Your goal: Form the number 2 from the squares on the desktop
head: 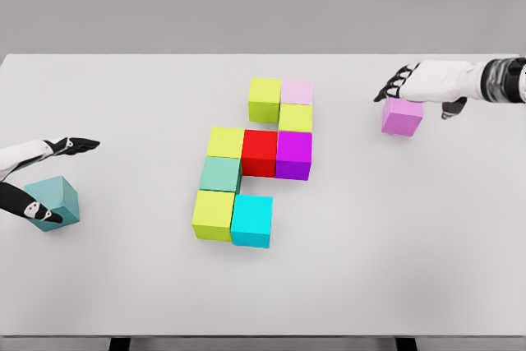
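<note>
Head view: right hand (423,88) hovering over, possibly touching, orchid-purple cube (402,116) at table (123,285) right, fingers spread, grip not confirmable. Left hand (37,178) spread wide around teal cube (54,201) at left edge, thumb touching its front. Nine-cube cluster (256,159) sitting mid-table, well apart from both.

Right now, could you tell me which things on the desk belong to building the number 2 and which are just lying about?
Part of the job:
- assembled cubes, nine touching in a partial 2
- loose violet cube, under the right hand
- loose teal cube, between the left hand fingers

Just lying about:
- nothing visible; only the white desk remains
</note>
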Tool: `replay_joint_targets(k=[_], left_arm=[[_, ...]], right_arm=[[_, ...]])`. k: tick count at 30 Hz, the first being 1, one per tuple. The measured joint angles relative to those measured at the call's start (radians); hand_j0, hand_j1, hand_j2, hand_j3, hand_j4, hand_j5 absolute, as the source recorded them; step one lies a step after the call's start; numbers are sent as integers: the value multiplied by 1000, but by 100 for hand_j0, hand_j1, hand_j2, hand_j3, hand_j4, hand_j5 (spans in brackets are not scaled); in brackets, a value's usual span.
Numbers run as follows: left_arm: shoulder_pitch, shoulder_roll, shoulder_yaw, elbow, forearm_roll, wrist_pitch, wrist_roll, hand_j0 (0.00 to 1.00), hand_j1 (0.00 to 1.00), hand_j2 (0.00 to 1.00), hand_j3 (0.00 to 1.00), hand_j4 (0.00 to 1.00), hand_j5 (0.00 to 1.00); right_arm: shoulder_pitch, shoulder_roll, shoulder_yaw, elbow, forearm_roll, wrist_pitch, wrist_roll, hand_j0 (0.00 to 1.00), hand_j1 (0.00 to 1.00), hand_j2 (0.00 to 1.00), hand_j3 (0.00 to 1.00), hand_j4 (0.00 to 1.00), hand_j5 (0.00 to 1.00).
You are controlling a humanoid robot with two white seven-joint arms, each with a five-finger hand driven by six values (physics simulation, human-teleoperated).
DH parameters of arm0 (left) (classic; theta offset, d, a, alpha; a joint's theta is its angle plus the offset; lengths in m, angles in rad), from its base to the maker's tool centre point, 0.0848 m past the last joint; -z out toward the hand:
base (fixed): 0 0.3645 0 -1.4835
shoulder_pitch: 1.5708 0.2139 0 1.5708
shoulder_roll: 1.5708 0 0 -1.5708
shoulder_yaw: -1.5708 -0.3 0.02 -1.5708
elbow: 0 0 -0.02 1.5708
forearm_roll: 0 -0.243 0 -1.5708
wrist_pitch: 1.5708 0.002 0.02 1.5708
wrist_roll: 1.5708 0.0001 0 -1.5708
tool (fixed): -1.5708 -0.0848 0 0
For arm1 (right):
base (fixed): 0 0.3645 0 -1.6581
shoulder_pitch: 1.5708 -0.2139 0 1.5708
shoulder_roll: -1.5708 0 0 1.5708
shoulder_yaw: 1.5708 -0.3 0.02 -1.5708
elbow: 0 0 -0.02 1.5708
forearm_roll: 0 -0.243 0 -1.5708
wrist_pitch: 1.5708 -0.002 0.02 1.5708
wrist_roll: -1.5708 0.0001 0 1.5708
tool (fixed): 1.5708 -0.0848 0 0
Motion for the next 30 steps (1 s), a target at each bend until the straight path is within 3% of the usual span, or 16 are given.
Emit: replay_joint_targets(k=[20,30], left_arm=[[5,-2,-23,1,-84,84,7,100,100,100,100,100,100],[5,0,-33,1,-102,102,8,100,100,100,100,100,100]], right_arm=[[-35,68,50,122,21,0,0,100,100,100,100,100,100],[-40,76,63,141,24,0,0,100,100,100,100,100,100]])
